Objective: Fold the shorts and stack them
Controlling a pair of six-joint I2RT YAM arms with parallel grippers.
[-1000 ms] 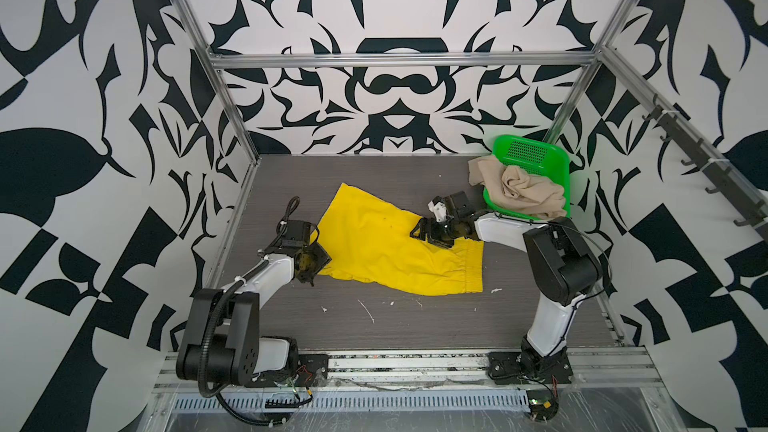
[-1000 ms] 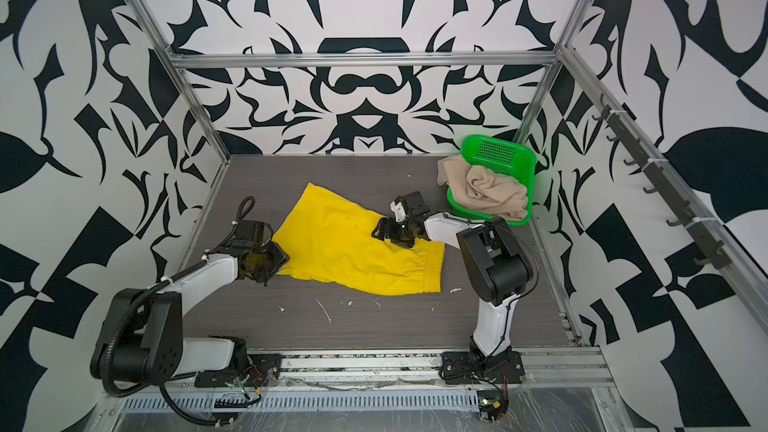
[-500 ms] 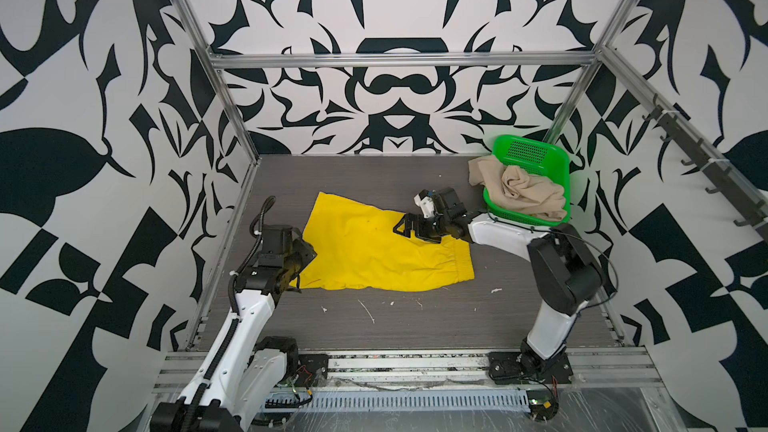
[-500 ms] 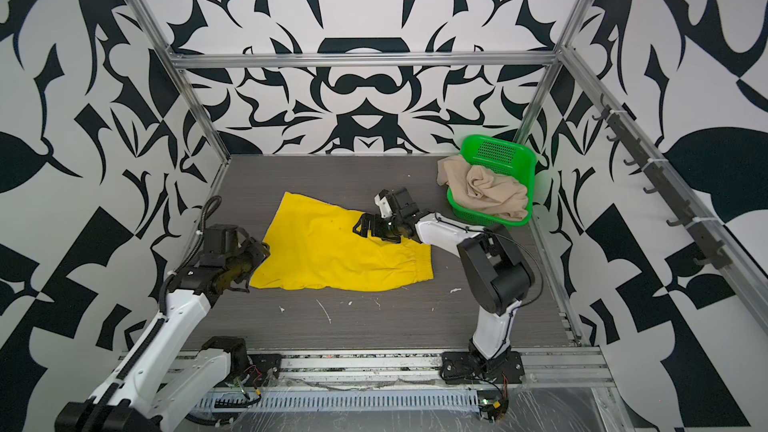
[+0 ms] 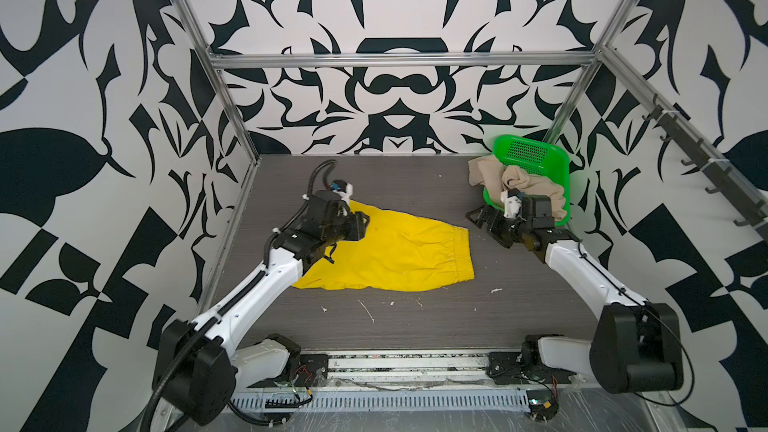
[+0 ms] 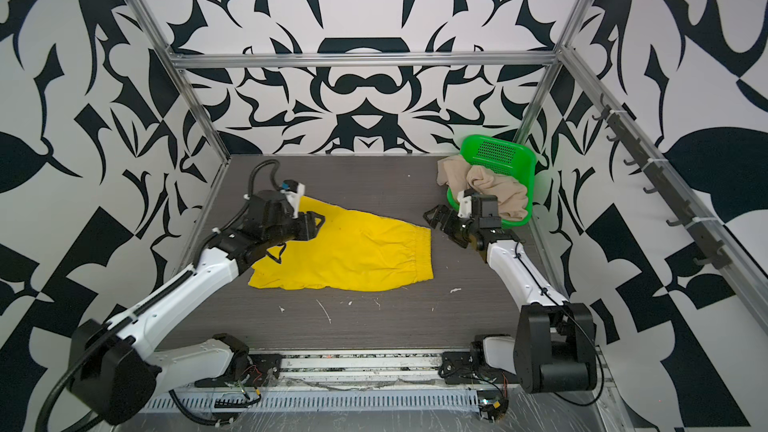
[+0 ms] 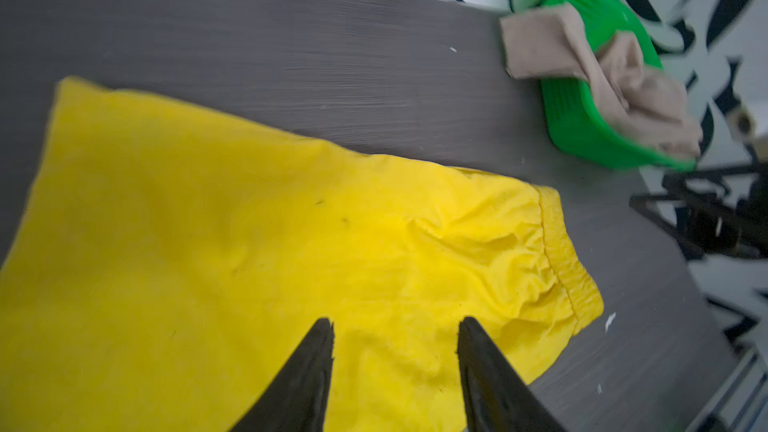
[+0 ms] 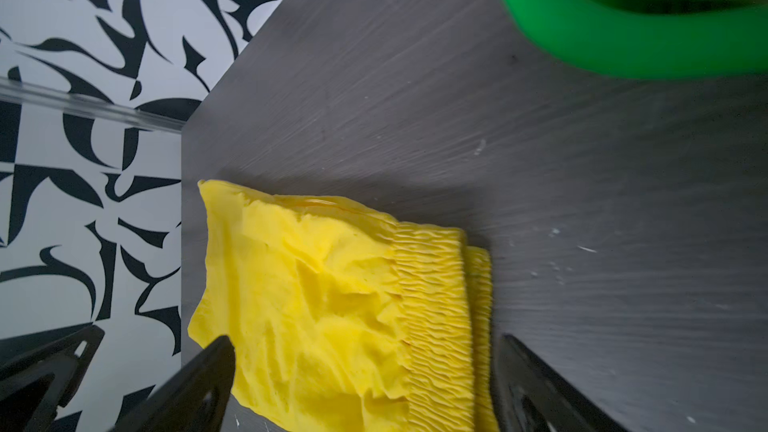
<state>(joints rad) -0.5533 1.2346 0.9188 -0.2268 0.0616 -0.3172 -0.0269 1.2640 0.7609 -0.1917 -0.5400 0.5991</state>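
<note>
- green perforated plastic basket (image 5: 528, 153) in the far right corner; crumpled beige shorts (image 5: 532, 191) inside, one part hanging over the rim
- yellow shorts (image 5: 395, 255) lie flat mid-table (image 5: 407, 184) on dark wood-grain; thin creased cloth, gathered elastic waistband at the right end
- left gripper (image 7: 395, 322) over their left part, jaws apart, empty
- right gripper (image 5: 484, 226) just off the waistband, beside the basket, jaws wide, empty

Both arms outstretched, left end effector (image 7: 395, 324) half parted, right end effector (image 8: 365, 338) wide apart, empty.

Dark woodgrain table (image 5: 415, 184), yellow shorts (image 5: 399, 255) flat, green basket (image 5: 528, 151) far-right corner, white scraps (image 5: 368, 311)
</note>
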